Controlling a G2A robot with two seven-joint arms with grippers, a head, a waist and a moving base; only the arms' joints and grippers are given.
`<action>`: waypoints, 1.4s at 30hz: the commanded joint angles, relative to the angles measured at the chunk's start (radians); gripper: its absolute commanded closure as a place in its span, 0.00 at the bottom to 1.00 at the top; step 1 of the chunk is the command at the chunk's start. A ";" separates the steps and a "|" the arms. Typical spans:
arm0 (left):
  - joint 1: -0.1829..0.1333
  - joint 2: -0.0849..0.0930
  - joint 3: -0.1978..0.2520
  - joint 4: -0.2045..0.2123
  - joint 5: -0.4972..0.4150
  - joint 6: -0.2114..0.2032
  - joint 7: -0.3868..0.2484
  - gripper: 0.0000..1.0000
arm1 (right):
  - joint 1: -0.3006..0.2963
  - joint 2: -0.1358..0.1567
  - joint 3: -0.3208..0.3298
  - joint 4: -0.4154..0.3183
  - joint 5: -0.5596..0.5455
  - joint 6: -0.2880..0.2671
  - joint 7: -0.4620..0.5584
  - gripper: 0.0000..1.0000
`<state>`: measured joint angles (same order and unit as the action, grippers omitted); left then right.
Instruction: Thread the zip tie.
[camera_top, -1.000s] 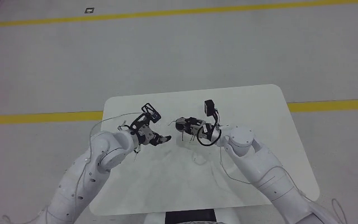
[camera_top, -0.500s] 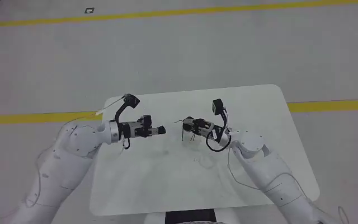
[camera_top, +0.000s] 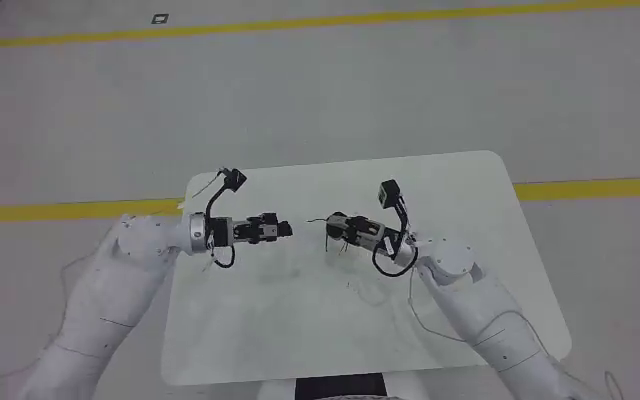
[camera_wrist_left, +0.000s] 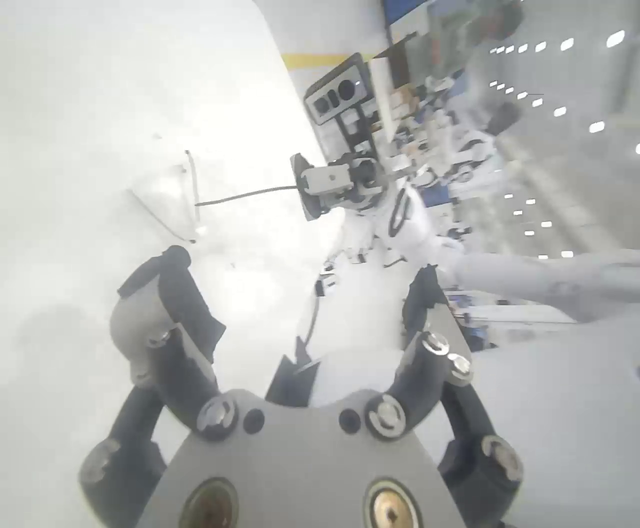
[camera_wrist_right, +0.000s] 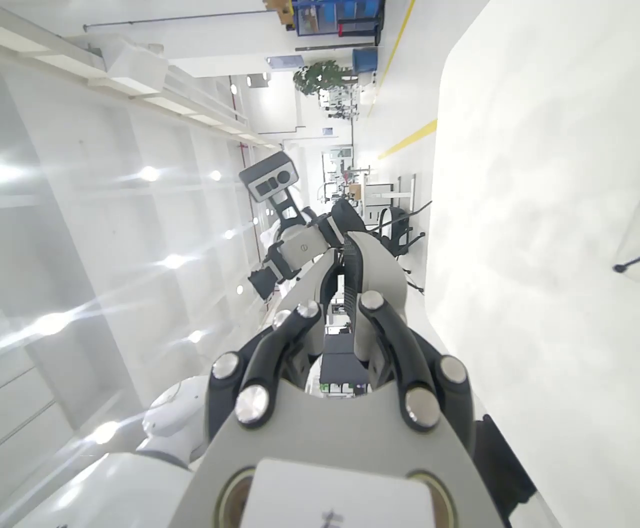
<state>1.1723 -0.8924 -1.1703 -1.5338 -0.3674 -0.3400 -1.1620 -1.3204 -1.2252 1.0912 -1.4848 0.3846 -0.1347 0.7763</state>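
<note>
White table (camera_top: 480, 200), rounded corners. Both arms are over its near-middle, grippers facing each other and apart, not touching.

Right gripper (camera_wrist_right: 345, 240): fingers pressed together. The left wrist view shows it farther off, pinching one end of a thin black zip tie (camera_wrist_left: 245, 192). The strap sticks out sideways from the jaws toward the left arm, above the table, free end unsupported. In the top view it is just a short dark line off the right fingertips. In the right wrist view I cannot make it out between the fingers.

Left gripper (camera_wrist_left: 299, 270): spread wide, nothing between the fingers, held clear of the strap tip.

Small pale translucent piece (camera_wrist_left: 165, 200) lies on the table near the strap's free end. Can't tell what it is or whether the strap touches it.

Writing: a white label (camera_wrist_right: 340, 495) on the right wrist mount, its print cut off by the frame edge and unreadable.

Yellow floor line (camera_top: 300, 22) beyond the table in the top view.
</note>
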 joint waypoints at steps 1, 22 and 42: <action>-0.024 -0.013 0.005 0.058 -0.079 0.000 -0.090 0.00 | 0.005 0.000 0.000 0.018 0.024 -0.038 0.048 1.00; -0.157 -0.138 0.139 0.340 -0.310 0.000 -0.228 0.00 | 0.075 -0.009 -0.026 0.156 0.271 -0.200 0.363 1.00; -0.167 -0.162 0.190 0.369 -0.413 0.030 -0.228 0.00 | 0.097 -0.028 -0.058 0.182 0.357 -0.205 0.382 1.00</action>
<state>1.0043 -1.0522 -0.9856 -1.1657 -0.7590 -0.3138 -1.3800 -1.2241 -1.2523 1.0307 -1.3081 0.7269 -0.3398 1.1437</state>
